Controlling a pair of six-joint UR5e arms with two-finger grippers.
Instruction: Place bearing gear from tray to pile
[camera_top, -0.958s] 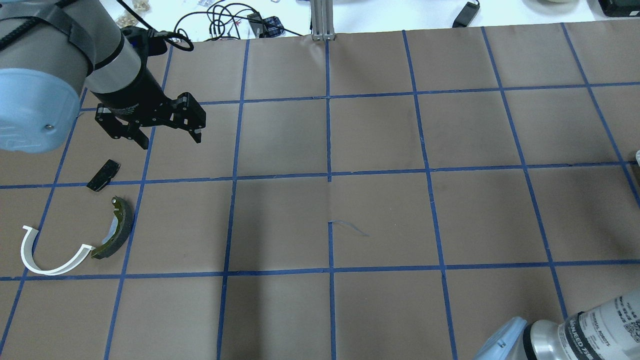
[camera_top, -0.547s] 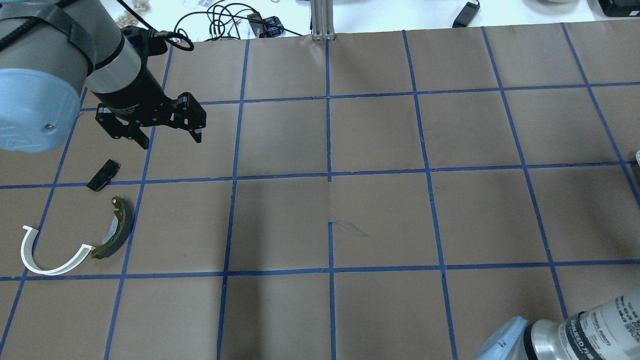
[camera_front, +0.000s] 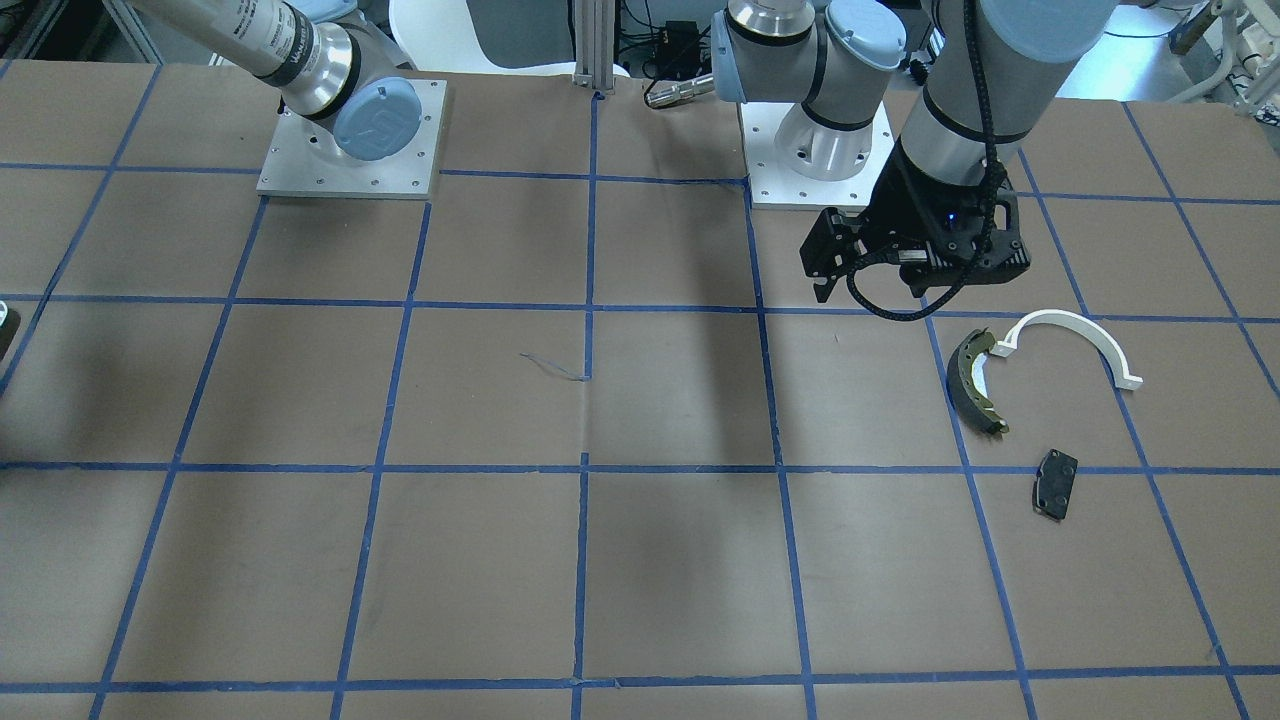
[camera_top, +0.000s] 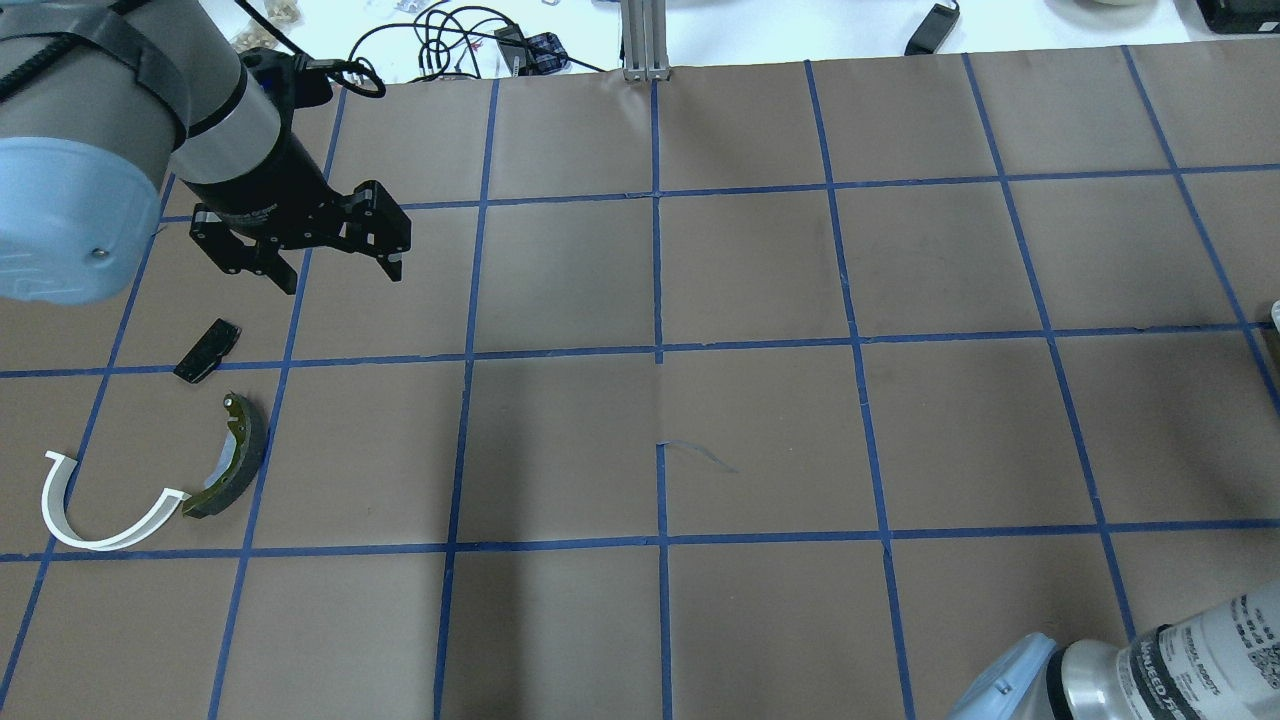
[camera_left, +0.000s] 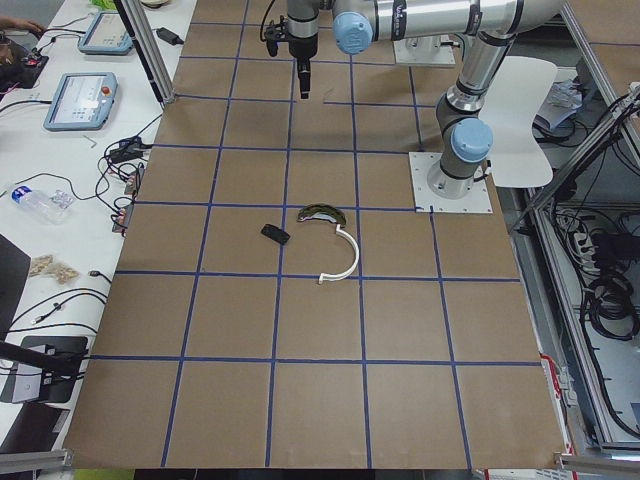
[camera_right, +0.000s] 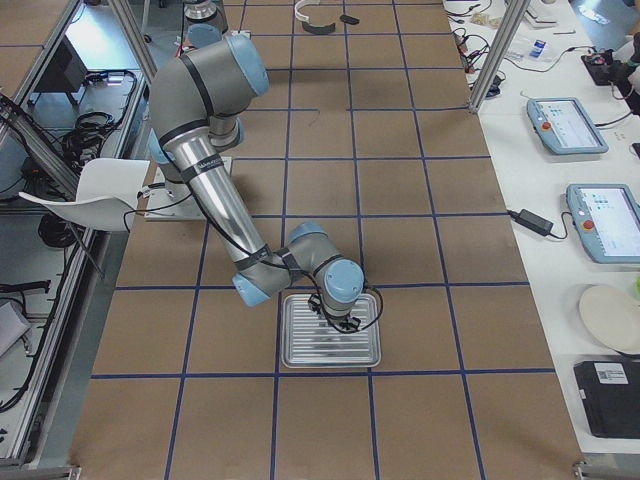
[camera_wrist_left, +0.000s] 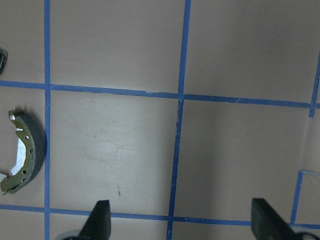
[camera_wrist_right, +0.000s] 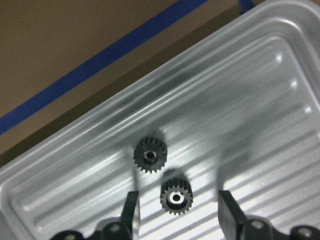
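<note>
In the right wrist view, two small black bearing gears (camera_wrist_right: 176, 197) (camera_wrist_right: 150, 154) lie on the ribbed metal tray (camera_wrist_right: 260, 100). My right gripper (camera_wrist_right: 177, 212) is open, with its fingers on either side of the nearer gear and apart from it. The exterior right view shows that gripper (camera_right: 340, 318) down over the tray (camera_right: 330, 362). The pile lies at the table's left: a dark brake shoe (camera_top: 235, 470), a white half-ring bracket (camera_top: 90, 512) and a black brake pad (camera_top: 207, 350). My left gripper (camera_top: 343, 280) hangs open and empty, beyond the pile.
Cables (camera_top: 450, 40) and an aluminium post (camera_top: 645, 40) sit at the far table edge. Teach pendants (camera_right: 565, 125) lie on the side table. The arm bases (camera_front: 345, 140) (camera_front: 820, 150) stand on the near side. Blue tape lines grid the brown table.
My left gripper has hardly moved and stays open. The pile parts have not moved.
</note>
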